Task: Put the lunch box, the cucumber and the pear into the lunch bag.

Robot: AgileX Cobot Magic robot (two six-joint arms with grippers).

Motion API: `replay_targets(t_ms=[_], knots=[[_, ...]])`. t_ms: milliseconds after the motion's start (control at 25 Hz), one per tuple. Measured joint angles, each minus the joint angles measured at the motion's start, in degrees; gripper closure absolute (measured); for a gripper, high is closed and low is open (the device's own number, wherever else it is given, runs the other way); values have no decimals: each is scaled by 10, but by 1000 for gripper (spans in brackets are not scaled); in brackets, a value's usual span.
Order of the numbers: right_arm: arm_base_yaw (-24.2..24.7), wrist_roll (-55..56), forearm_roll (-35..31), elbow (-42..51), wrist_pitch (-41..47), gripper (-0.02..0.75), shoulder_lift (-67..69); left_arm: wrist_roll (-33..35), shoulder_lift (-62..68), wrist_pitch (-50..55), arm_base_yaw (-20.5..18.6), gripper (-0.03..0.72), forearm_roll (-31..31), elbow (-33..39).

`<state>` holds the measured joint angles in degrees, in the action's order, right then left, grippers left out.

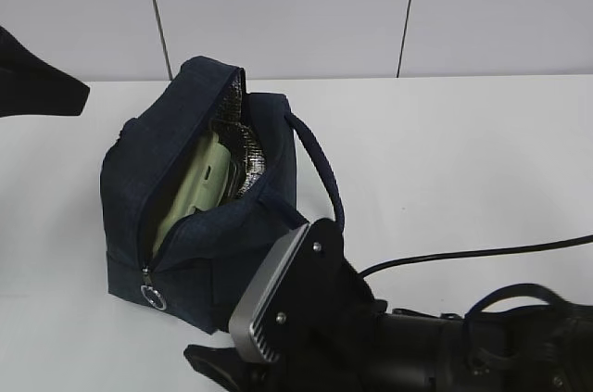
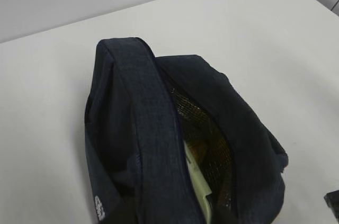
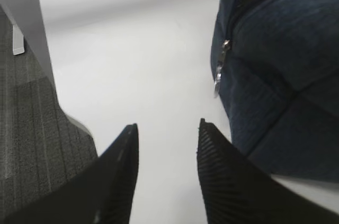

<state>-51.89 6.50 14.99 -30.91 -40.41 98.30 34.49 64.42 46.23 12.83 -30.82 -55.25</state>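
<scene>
White table (image 1: 482, 160), lunch bag (image 1: 199, 253) open, lunch box (image 1: 195, 193) partly hidden, perhaps pear beneath.

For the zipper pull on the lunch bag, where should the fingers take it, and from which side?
Grip the metal ring hanging at the bottom end of the open zipper, on the lunch bag's front corner. It dangles clear of the fabric, so fingers can pinch it flat. The right gripper, open and empty beside that corner, looks best placed to come in from the front.

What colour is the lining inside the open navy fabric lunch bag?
Shiny quilted silver lining, best seen in the exterior view.
</scene>
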Motion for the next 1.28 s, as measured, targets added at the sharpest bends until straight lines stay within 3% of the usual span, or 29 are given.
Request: replay_targets(t_ms=[480, 1280], knots=[[0, 4, 17, -101, -43, 437, 124, 0, 0, -1, 0, 412, 0, 0], [0, -65, -73, -141, -45, 439, 180, 0, 0, -3, 0, 438, -8, 0]])
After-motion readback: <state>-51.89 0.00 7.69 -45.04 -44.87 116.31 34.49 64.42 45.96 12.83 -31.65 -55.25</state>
